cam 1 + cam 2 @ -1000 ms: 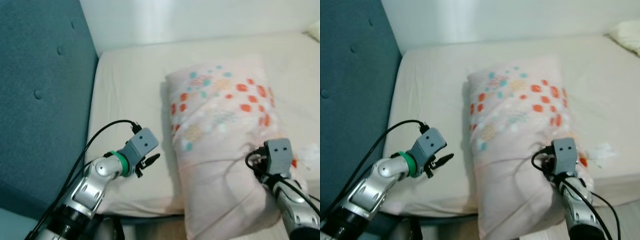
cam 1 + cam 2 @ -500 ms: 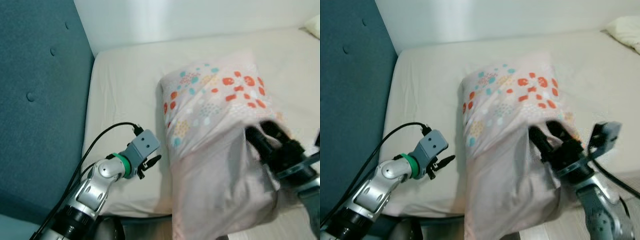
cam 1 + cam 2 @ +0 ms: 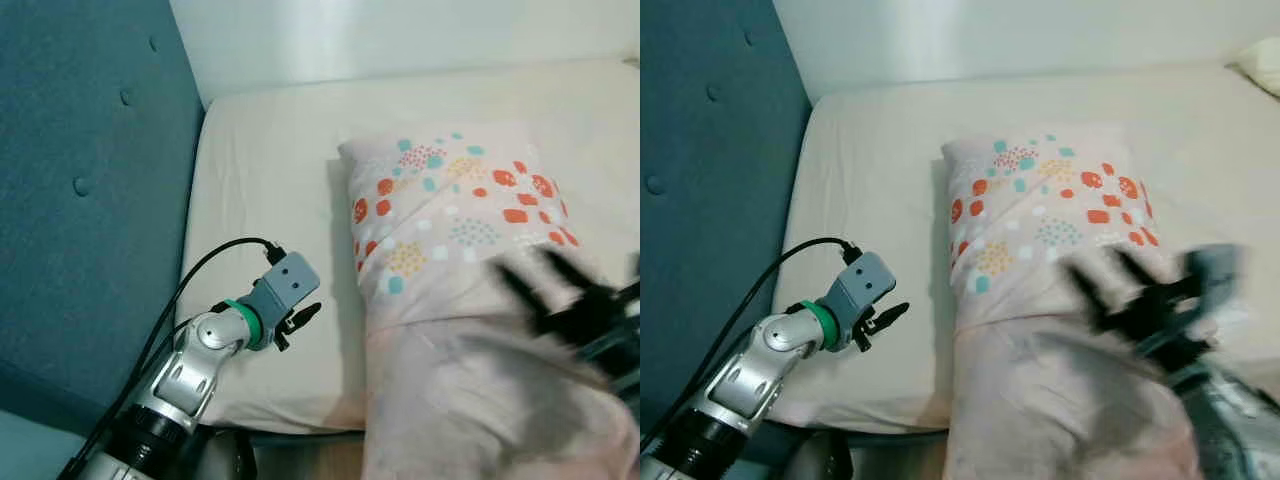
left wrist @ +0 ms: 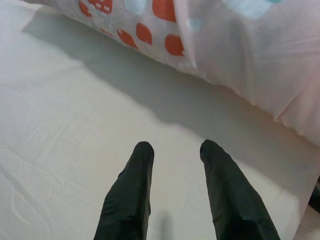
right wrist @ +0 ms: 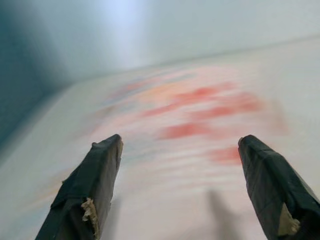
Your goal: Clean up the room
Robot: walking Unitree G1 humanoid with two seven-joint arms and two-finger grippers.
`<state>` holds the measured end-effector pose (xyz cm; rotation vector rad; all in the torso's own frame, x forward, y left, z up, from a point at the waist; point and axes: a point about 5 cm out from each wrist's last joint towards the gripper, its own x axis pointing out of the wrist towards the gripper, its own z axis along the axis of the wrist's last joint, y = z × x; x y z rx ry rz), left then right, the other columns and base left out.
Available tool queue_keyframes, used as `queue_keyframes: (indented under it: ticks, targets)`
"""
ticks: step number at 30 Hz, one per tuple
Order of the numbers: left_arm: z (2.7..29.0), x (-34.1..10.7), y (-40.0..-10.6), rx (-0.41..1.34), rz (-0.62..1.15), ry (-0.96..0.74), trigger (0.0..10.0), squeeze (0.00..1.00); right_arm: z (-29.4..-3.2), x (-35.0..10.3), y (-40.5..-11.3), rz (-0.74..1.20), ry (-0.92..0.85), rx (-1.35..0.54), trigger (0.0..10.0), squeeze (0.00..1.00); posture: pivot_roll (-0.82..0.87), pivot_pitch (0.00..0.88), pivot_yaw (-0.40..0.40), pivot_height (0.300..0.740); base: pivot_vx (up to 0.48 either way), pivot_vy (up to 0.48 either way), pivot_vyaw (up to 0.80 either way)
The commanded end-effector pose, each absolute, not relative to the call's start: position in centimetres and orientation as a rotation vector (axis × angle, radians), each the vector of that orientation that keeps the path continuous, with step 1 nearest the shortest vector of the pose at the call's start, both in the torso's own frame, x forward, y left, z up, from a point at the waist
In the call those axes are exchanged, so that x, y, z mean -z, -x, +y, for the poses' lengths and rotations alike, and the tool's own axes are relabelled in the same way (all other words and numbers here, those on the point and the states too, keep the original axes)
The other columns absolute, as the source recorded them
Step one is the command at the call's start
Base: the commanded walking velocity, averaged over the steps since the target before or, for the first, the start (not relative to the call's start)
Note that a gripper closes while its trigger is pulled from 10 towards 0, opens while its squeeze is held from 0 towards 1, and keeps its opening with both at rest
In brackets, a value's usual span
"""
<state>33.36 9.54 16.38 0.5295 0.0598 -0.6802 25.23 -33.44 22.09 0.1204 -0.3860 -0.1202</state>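
Right pincer [image 3: 1130,290] blurred, fingers spread wide and released, above the near end of the pale pink patterned fabric pillow [image 3: 450,230]
Left pincer [image 4: 175,150] hovers with fingers slightly parted and empty over the cream bed sheet [image 3: 260,180], just beside the pillow's edge; the pillow lies on the bed near the teal tufted headboard [image 3: 80,180], its near end overhanging the mattress edge
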Motion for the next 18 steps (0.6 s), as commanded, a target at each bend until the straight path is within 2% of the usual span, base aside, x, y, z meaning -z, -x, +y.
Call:
queue_keyframes:
  ticks: [1,3,7,11,17,18]
  targets:
    - [9.7,-15.6,-33.2,0.684,0.089,-0.526,10.0,0.0,-37.7,-19.6,-23.3,-0.349,-0.121,0.444,10.0,0.0,-0.16,0.169,0.149,0.596,0.0,0.0,0.0]
    - [9.8,-15.8,-33.3,0.679,0.089,-0.523,10.0,0.0,-40.0,-18.2,-22.0,-0.314,-0.086,0.614,10.0,0.0,-0.15,0.17,0.151,0.596,0.0,0.0,0.0]
    - [10.1,-15.9,-33.3,0.667,0.092,-0.521,10.0,0.0,-40.8,-17.3,-21.7,-0.258,-0.015,0.663,10.0,0.0,-0.14,0.17,0.156,0.596,0.0,0.0,0.0]
    - [11.1,-16.1,-33.6,0.622,0.108,-0.493,10.0,0.0,-41.3,-15.5,-22.6,-0.118,0.067,0.699,10.0,0.0,-0.13,0.175,0.167,0.596,0.0,0.0,0.0]
    - [15.3,-19.0,-33.7,0.517,0.054,-0.319,10.0,0.0,-40.1,-12.2,-26.3,0.106,0.074,0.667,10.0,0.0,-0.08,0.178,0.172,0.596,0.0,0.0,0.0]
    - [15.3,-19.0,-33.7,0.517,0.054,-0.319,10.0,0.0,-40.1,-12.2,-26.3,0.106,0.074,0.667,10.0,0.0,-0.08,0.178,0.172,0.596,0.0,0.0,0.0]
